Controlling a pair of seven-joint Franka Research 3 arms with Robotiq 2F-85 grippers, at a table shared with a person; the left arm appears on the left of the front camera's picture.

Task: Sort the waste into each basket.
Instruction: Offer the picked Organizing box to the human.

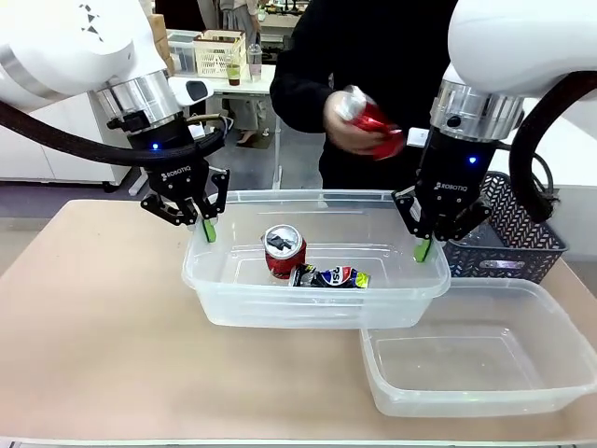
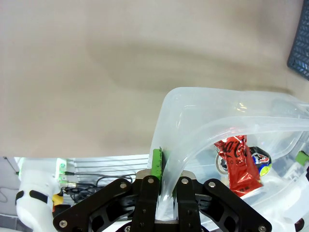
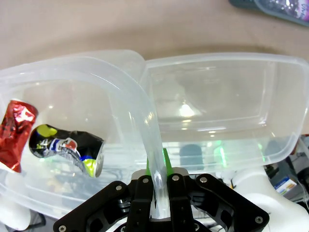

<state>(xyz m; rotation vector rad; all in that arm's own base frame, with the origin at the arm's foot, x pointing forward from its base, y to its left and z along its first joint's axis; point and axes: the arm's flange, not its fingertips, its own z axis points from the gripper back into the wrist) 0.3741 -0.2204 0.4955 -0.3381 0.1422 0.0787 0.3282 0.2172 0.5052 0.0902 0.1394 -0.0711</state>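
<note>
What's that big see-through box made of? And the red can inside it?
The big tub looks like plastic. It is cloudy-clear, smooth and glossy, and light shines off its rim. The red can inside it looks like thin, shiny metal, probably aluminium. It has a silver top and crinkled sides.

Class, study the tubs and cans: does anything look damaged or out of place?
Yes. Both cans in the big tub are damaged: the red can is dented and the dark can lies crushed. Oddly, the left claw and right claw each pinch that tub's rim.
</note>
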